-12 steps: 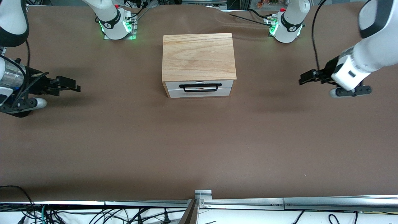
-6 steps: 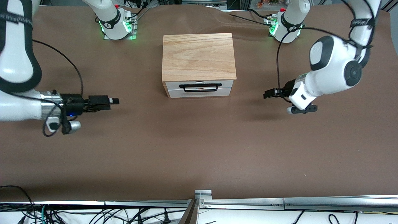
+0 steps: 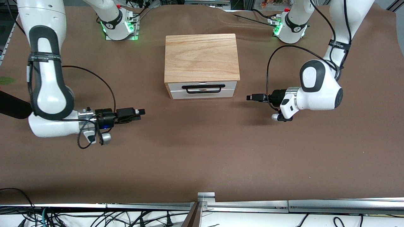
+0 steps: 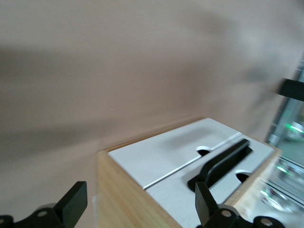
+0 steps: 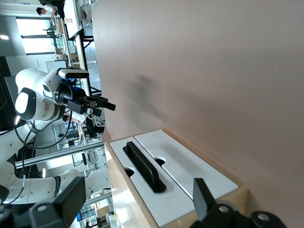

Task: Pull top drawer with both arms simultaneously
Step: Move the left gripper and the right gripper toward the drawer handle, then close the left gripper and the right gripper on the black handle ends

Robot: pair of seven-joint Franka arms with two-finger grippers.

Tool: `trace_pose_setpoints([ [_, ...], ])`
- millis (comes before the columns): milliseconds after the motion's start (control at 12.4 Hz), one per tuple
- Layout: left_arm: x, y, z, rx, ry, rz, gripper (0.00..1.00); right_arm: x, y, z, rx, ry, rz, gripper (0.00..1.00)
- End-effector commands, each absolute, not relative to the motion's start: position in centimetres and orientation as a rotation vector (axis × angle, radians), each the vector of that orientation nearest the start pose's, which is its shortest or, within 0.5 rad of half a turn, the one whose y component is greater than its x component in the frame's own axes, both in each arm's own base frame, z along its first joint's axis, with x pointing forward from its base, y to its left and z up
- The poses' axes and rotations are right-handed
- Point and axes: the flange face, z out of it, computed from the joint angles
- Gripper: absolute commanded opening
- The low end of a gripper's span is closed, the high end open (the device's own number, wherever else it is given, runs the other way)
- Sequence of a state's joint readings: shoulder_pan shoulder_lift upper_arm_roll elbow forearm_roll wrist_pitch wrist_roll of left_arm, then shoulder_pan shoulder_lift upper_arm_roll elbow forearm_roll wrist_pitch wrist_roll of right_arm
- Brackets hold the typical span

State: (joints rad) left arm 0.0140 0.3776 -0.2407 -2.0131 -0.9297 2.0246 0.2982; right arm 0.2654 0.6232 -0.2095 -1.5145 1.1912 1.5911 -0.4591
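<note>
The wooden box [image 3: 201, 56] stands mid-table. Its top drawer [image 3: 230, 85] is pushed in, with a white front and a black wire handle [image 3: 203, 89]. My left gripper [image 3: 252, 97] is open and empty, low over the table beside the box toward the left arm's end, pointing at it. My right gripper [image 3: 141, 111] is open and empty, high over the table toward the right arm's end, pointing at the box. In the left wrist view the open gripper [image 4: 138, 209] frames the box corner and the handle [image 4: 221, 164]. In the right wrist view the open gripper [image 5: 137, 202] faces the handle [image 5: 145, 166].
A second white drawer front [image 3: 202, 94] sits under the top one. The brown table cover [image 3: 202, 151] spreads round the box. The arms' green-lit bases [image 3: 119, 26] [image 3: 290, 29] stand farther from the camera than the box. A metal rail [image 3: 284, 205] edges the table.
Both arms have swung in from the table's ends toward the box, dropping lower. Each gripper is now much closer to the drawer front. The drawer has not moved.
</note>
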Motion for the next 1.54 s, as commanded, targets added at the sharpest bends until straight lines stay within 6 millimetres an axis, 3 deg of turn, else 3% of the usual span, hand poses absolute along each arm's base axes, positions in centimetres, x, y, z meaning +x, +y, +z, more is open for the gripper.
trace_pose_setpoints([
  [0,54.3,-17.8,24.5,2.082,0.025,-0.256,1.0,65.4,16.6,29.5,-1.877,-0.075,0.222,1.0],
  [243,53.3,-19.9,21.1,1.893,-0.158,-0.047,1.0,63.3,20.2,24.8,-1.73,-0.091,0.148,1.0],
  [647,48.6,-26.2,18.1,1.681,-0.107,0.022,0.96,60.1,23.4,21.7,-1.665,-0.131,0.096,1.0],
  [971,47.5,-27.5,16.3,1.672,-0.126,0.037,0.86,58.1,26.3,20.8,-1.632,-0.153,0.095,1.0],
  [1457,47.0,-28.6,16.4,1.653,-0.153,0.051,0.57,54.3,28.8,17.2,-1.604,-0.201,0.079,1.0],
])
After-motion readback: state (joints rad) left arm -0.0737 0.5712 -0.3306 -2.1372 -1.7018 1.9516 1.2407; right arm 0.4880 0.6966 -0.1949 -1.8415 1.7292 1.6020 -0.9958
